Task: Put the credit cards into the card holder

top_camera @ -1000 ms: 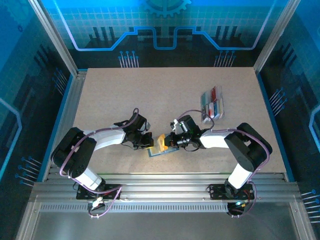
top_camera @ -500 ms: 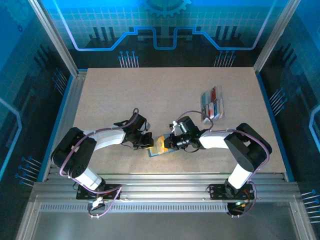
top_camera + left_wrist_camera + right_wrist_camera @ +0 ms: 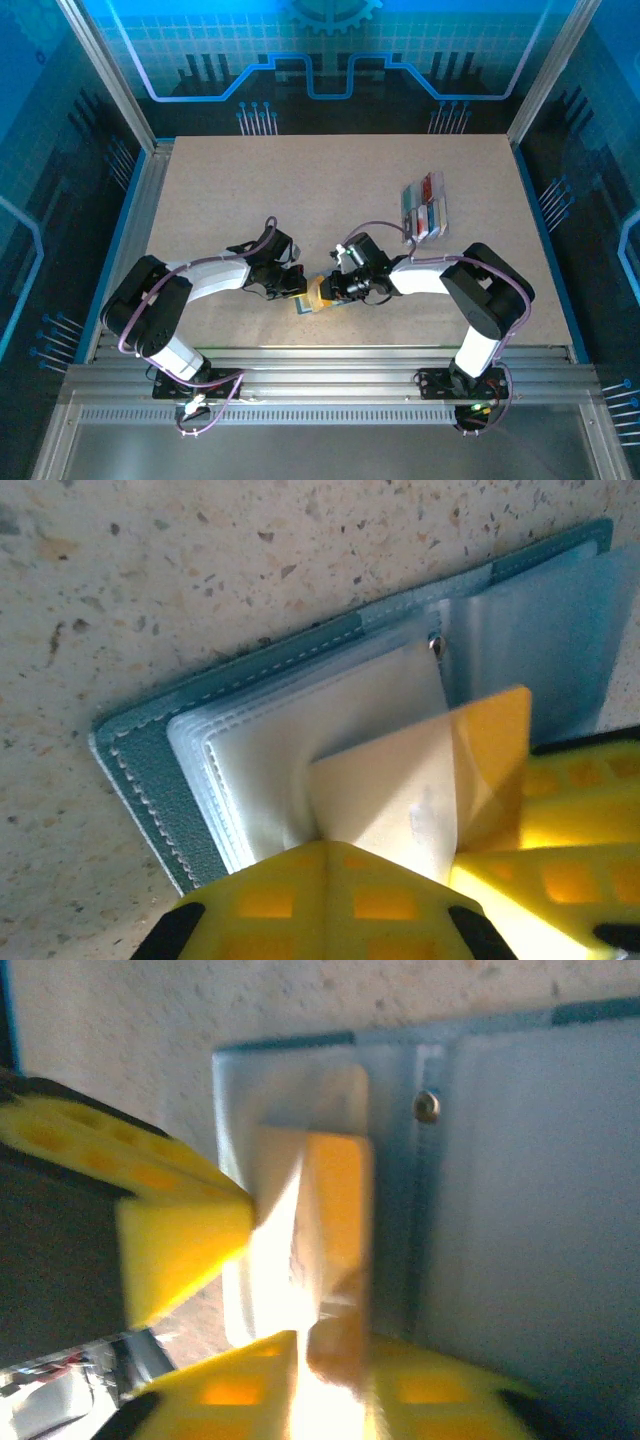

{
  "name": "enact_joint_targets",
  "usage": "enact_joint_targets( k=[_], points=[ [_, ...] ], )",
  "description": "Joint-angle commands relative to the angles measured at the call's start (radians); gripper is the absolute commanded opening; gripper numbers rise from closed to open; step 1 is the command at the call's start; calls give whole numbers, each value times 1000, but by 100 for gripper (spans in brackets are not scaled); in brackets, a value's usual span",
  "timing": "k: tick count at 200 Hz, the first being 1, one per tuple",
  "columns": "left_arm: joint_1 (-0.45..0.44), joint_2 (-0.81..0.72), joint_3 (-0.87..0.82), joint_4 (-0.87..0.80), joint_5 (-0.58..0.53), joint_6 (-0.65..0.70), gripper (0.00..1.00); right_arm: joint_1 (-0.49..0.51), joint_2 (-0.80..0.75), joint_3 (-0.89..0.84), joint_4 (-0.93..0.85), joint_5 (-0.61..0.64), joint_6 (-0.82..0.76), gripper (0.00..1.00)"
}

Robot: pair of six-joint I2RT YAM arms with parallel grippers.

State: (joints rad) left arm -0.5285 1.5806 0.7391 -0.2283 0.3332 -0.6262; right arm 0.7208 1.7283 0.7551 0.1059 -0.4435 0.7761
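Observation:
The card holder [image 3: 325,304] lies open on the table near the front edge, teal cover [image 3: 150,750] down and clear sleeves up. My left gripper [image 3: 345,845] is shut on one clear sleeve, lifting it; from above the left gripper [image 3: 293,284] sits at the holder's left side. A yellow credit card [image 3: 495,740] is partly inside that sleeve. My right gripper [image 3: 310,1335] is right behind the card [image 3: 340,1180], jaws slightly parted, with the card's end between them. From above the right gripper [image 3: 337,288] is at the holder's right side, close to the left one.
A clear plastic tray [image 3: 423,208] with several more cards in red, blue and teal stands at the back right. Metal rails run along the table's sides and front edge. Both arms reach in low from the front.
The right gripper has slid left toward the holder, carrying the yellow card further into the sleeve, and its jaws have parted. The left gripper has stayed put.

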Motion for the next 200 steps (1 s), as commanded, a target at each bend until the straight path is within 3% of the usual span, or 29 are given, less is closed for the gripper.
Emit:
enact_joint_targets(
  k=[1, 37, 87, 110, 155, 200],
  points=[
    [0, 13, -48, -72, -54, 11, 2, 22, -11, 25, -152, 50, -50, 35],
    [3, 14, -54, -62, -48, 8, 2, 23, -24, 81, -257, 60, -102, 46],
    [6, 8, -56, -63, -45, 9, 2, 28, -29, 119, -345, 106, -121, 46],
    [5, 6, -58, -62, -44, 11, 2, 33, -16, 147, -348, 113, -126, 41],
    [8, 3, -60, -59, -41, 11, 2, 36, 37, 162, -260, 65, -91, 19],
    [8, -9, -54, -67, -33, 12, 2, 48, 65, 190, -225, 75, -66, 18]
  ],
)
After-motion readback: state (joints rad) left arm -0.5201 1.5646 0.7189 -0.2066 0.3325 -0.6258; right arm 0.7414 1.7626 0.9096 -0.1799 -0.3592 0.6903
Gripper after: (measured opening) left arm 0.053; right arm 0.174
